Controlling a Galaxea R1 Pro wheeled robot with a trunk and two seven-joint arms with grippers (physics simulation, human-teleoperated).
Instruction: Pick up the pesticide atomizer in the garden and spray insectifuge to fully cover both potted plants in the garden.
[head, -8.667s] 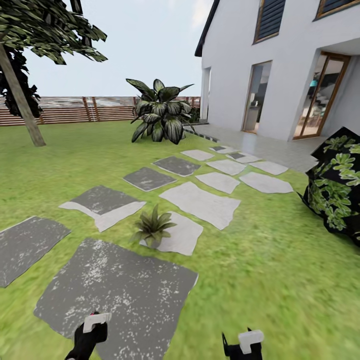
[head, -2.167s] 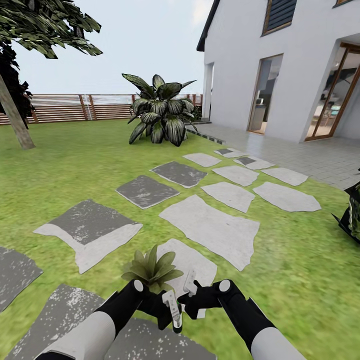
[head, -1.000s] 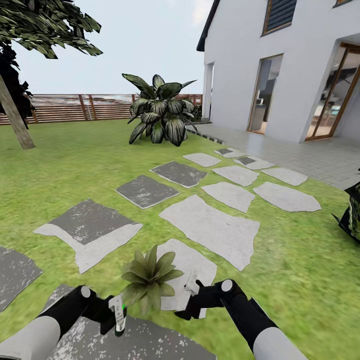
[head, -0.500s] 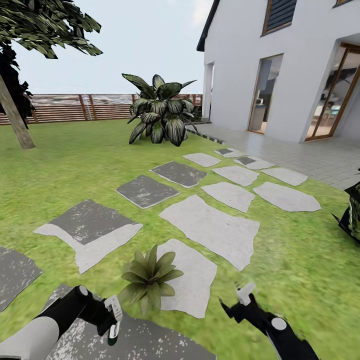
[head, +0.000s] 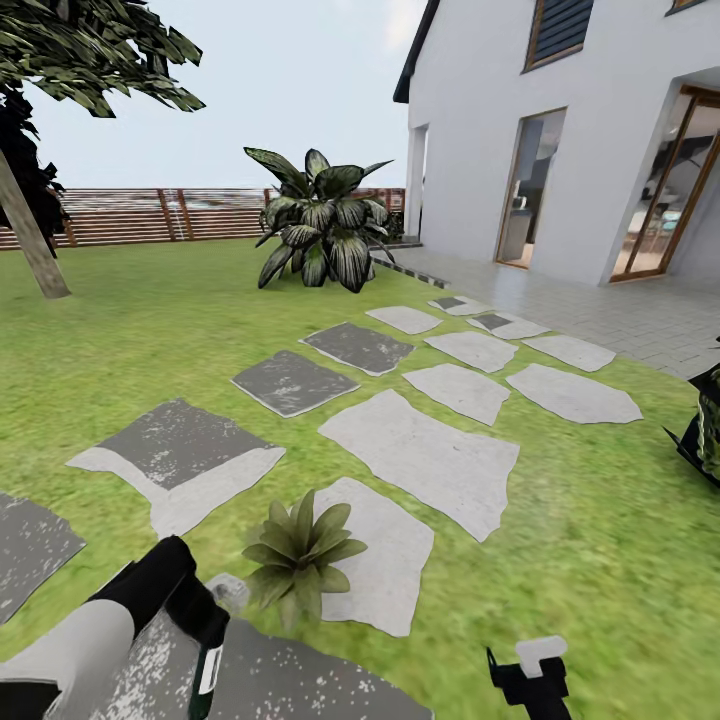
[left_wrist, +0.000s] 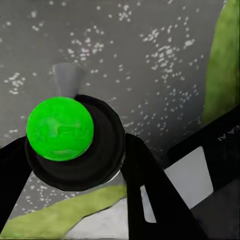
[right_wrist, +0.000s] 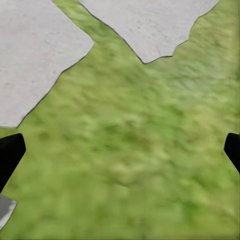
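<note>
Atomizer (left_wrist: 60, 127) sits clasped in the left gripper (left_wrist: 75, 160). In the left wrist view its round black body with a bright green cap lies between the two black fingers (left_wrist: 150, 190), which press against its sides, and a small grey nozzle (left_wrist: 67, 77) sticks out beyond it. Below it is a dark speckled stone (left_wrist: 150, 60) with a strip of grass at its edge.

In the head view the left arm (head: 90, 640) reaches in low at the left, and the gripper hangs over the same dark stone (head: 300, 680), just beside the potted plant (head: 300, 550). A sliver of the atomizer's dark body with a pale label (head: 209, 670) shows under the wrist. The plant, a low rosette of pointed green leaves, stands at the near edge of a pale stone (head: 385, 560); its pot cannot be made out.

The right gripper (head: 530, 672) is low at the right, over the lawn (head: 560, 540), well apart from the plant. In the right wrist view its dark fingertips (right_wrist: 10, 152) sit at opposite edges, spread wide and holding nothing, with grass and two pale stones beneath.

Further off, more stepping stones lead toward a broad-leaved bush (head: 318, 232), a slatted wooden fence (head: 130, 215), a tree trunk (head: 30, 240) and a white house (head: 560, 130).
</note>
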